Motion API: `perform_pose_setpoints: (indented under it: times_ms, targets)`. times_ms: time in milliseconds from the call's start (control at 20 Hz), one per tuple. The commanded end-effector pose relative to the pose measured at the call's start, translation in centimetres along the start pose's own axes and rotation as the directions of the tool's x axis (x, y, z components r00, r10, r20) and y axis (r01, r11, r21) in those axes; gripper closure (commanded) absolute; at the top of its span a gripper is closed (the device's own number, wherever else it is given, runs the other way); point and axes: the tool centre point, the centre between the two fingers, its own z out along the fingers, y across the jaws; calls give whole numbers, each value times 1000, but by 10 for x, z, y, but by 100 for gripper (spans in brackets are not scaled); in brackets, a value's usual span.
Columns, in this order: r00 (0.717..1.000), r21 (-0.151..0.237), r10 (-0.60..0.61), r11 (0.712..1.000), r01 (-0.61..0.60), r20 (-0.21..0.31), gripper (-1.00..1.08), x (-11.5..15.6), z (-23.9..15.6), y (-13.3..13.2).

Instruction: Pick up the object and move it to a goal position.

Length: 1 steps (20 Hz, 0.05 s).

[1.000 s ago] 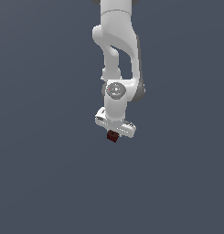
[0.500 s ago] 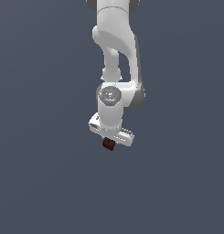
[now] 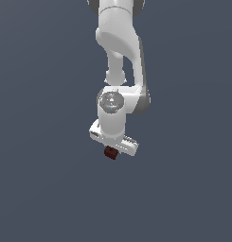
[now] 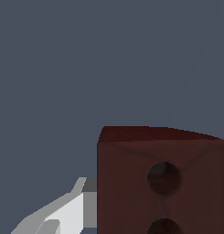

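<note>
Wrist view, nearest item first: the object [image 4: 162,183], a dark red-brown block, fills much of the frame directly below my wrist camera. Its facing side carries two round recesses, one fully visible and one cut off by the frame edge. One of my fingers [image 4: 70,212], white with a grey inner pad, lies flush against the block's side. The opposite finger is outside this frame.

Claw state: my gripper [image 3: 111,152] is closed down onto the object [image 3: 110,152]. The gap between the jaws equals the width of the block and no more. In the exterior view the block projects just below the white claw body, and it is much smaller than that body. The fingers themselves are mostly hidden there behind the claw housing and the block.

Object position: held in my claw, clear of any surface that can be seen. Its underside touches nothing visible.

Arm posture, farther back: my arm [image 3: 118,56] descends from the top edge of the exterior view, with the wrist pointing down and the claw body tilted, its end toward the exterior view's right sitting lower.

Background: a uniform dark grey-blue field [image 3: 41,189] in both views. No bench edge or corner can be made out, so position relative to them cannot be told
</note>
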Motion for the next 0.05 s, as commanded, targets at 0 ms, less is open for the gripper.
perform_pose_setpoints:
  times_ms: [0]
  targets:
    - [1000,1,0,1000,0,-2,108,2,-2,-1]
